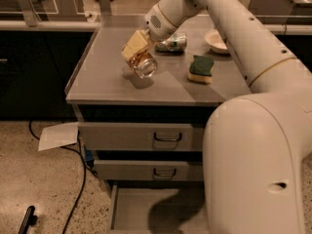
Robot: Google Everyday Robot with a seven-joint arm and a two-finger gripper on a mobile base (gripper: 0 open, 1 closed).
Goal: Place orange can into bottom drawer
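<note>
Gripper (138,54) above the left half of the countertop (105,77), clamped on the tilted orange can (146,67), second can (173,43) behind it, sponge (201,68) to the right, dish (217,40) behind the sponge, 2 closed drawers (126,136) below, bottom drawer (130,206) open underneath.
</note>
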